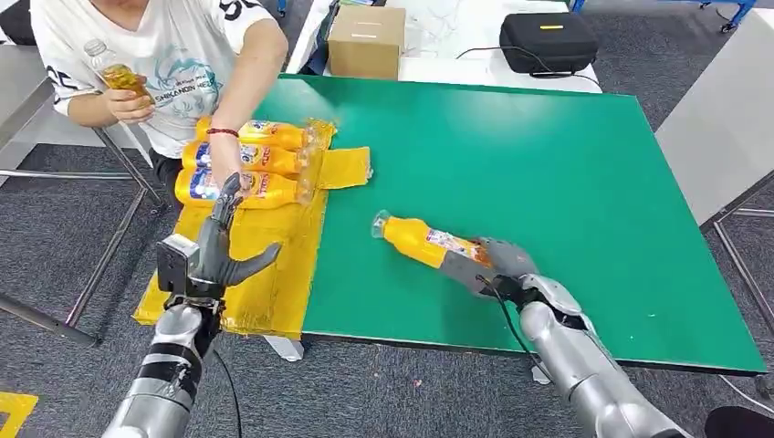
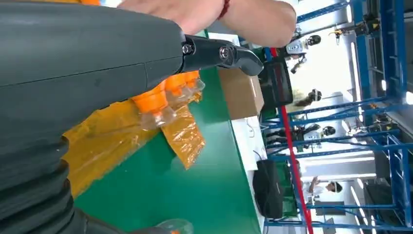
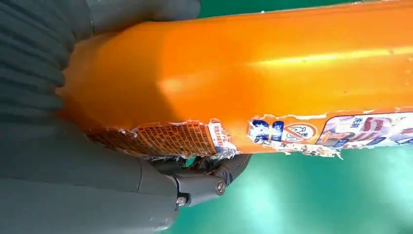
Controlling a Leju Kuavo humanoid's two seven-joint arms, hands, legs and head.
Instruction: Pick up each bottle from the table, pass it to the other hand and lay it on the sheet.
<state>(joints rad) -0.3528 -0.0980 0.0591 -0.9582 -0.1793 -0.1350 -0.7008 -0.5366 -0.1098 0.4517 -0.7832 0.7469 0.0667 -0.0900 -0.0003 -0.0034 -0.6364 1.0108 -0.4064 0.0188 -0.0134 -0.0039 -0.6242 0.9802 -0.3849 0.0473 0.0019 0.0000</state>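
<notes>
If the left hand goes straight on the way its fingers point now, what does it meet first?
Probably the person's forearm, reaching over the nearest bottle on the yellow sheet; the left hand points there. Depth is uncertain.

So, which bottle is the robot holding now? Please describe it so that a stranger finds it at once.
On the green table, look past the yellow sheet toward the near edge. One orange bottle lies alone on bare green with the right hand gripping its base. The other three lie side by side on the sheet.
</notes>
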